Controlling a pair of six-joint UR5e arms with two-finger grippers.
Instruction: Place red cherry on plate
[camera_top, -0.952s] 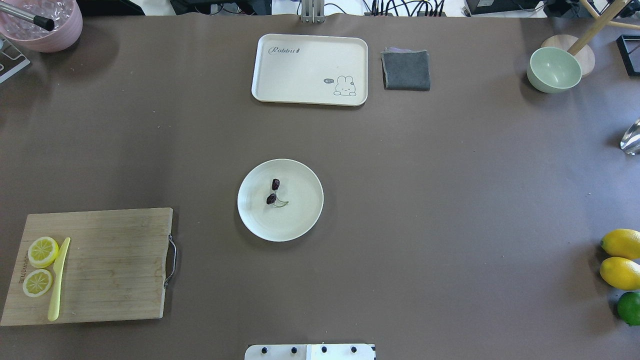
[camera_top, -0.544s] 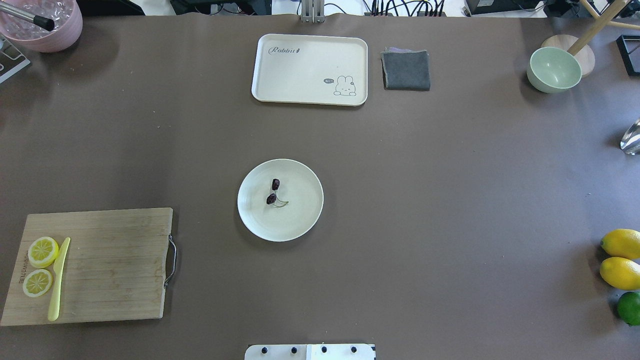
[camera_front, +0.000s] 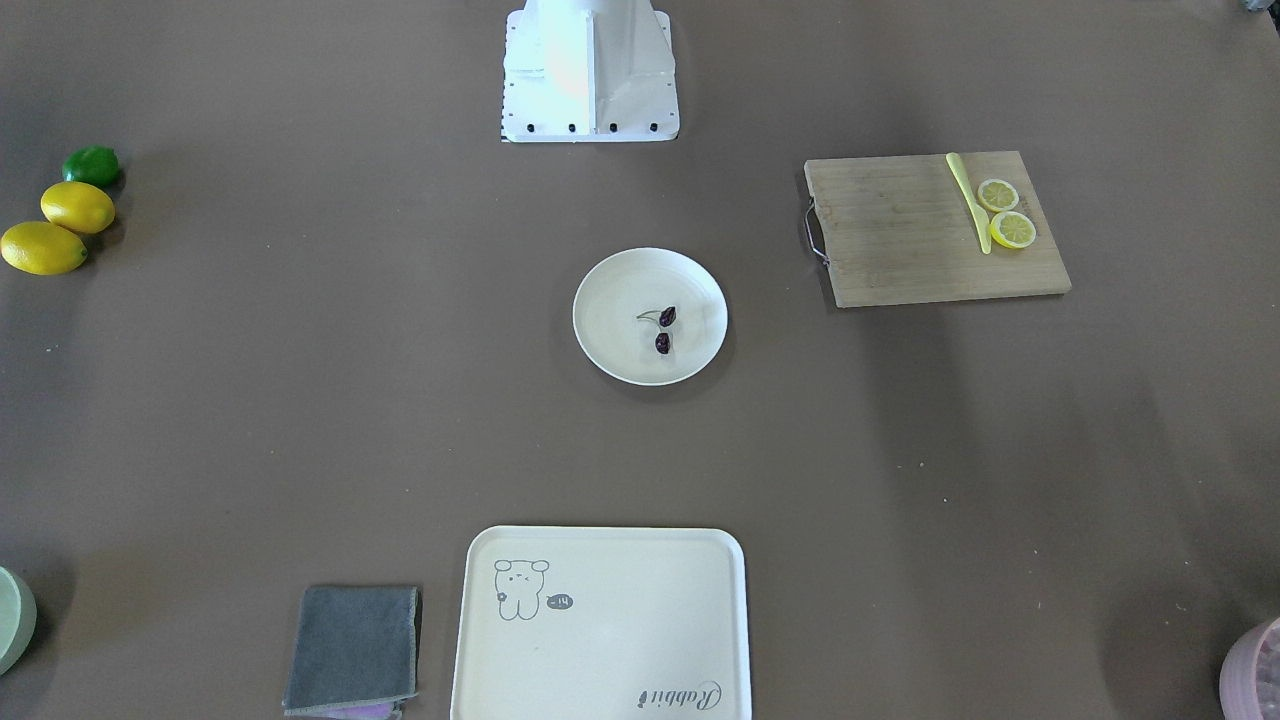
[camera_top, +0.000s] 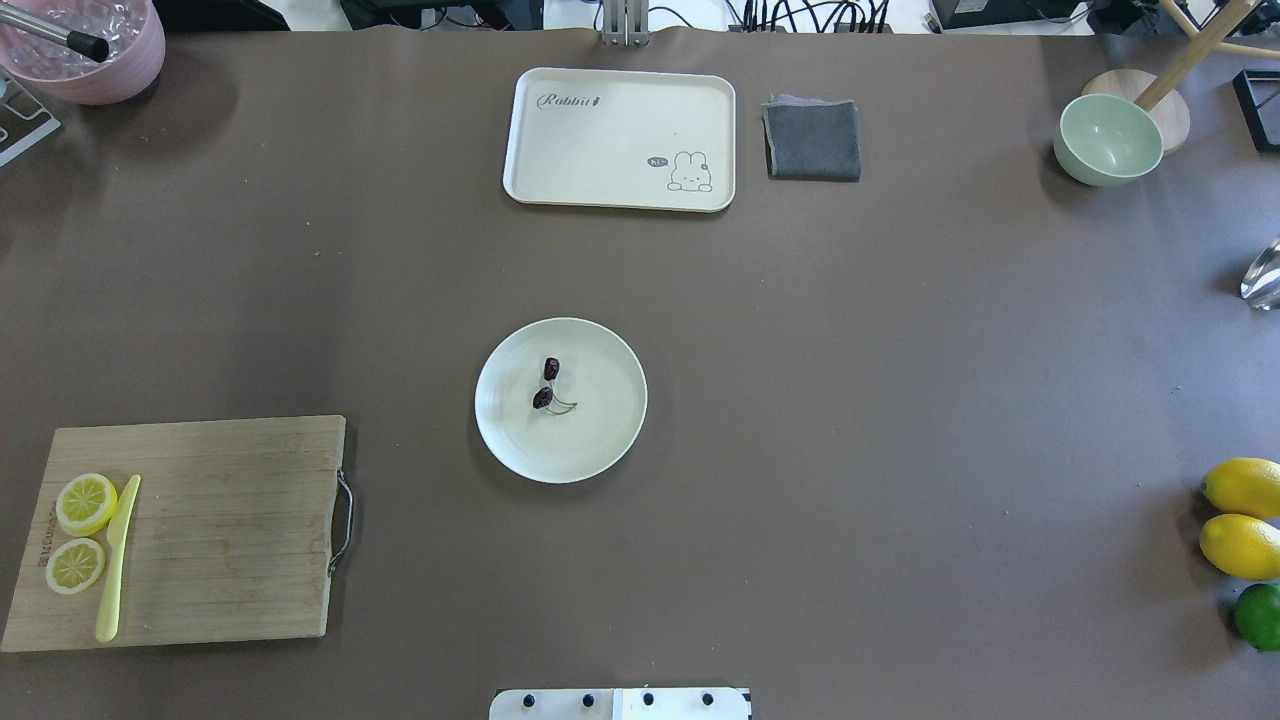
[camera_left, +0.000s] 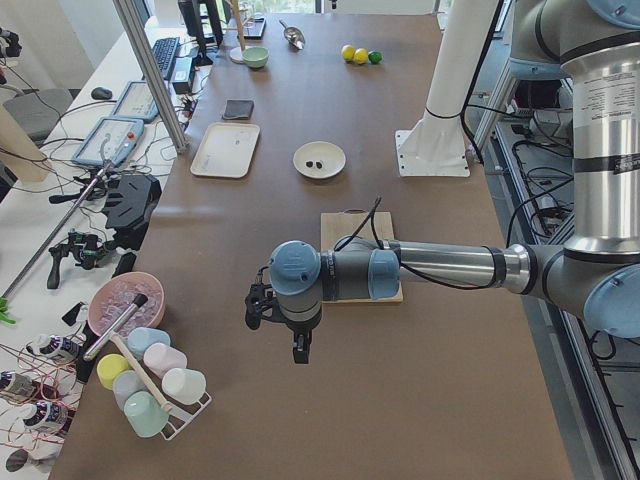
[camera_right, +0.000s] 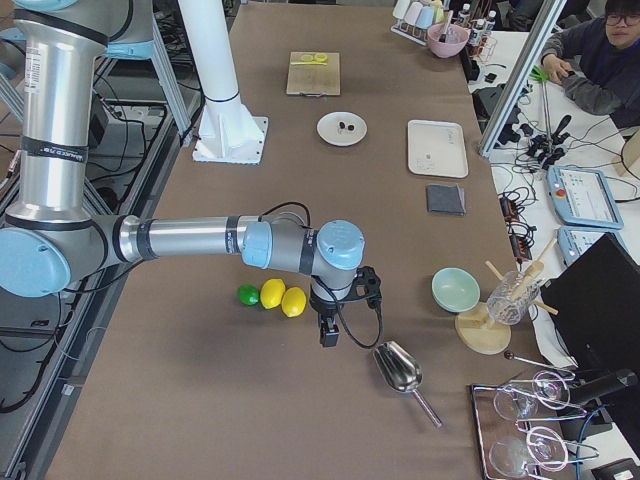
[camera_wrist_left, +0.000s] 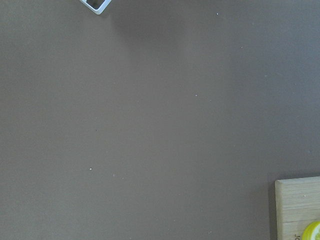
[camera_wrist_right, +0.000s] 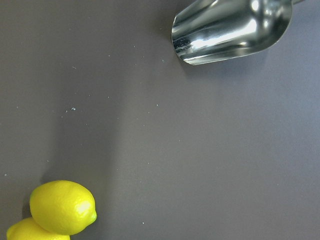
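Two grippers are hanging far out at the ends of the table (camera_top: 900, 400), well apart from the plate. The left gripper (camera_left: 300, 355) is pointing down over bare brown table near the wooden cutting board (camera_top: 220, 530). The right gripper (camera_right: 326, 338) is pointing down between the lemons (camera_right: 294, 302) and a shiny metal scoop (camera_wrist_right: 230, 30). Only the side views are showing them, and both are standing wide open and carrying nothing.

The red cherry (camera_top: 542, 398), a tiny dark pair joined by a thin green forked stem, is lying inside the plate (camera_top: 590, 440), a bit left of the middle in the overhead view. The plate is looking round, smooth and cream-white. Its low raised rim is likely helping to keep the little round fruits from rolling off. Judging by this, the job is looking done, and the arms are probably resting out of the way.
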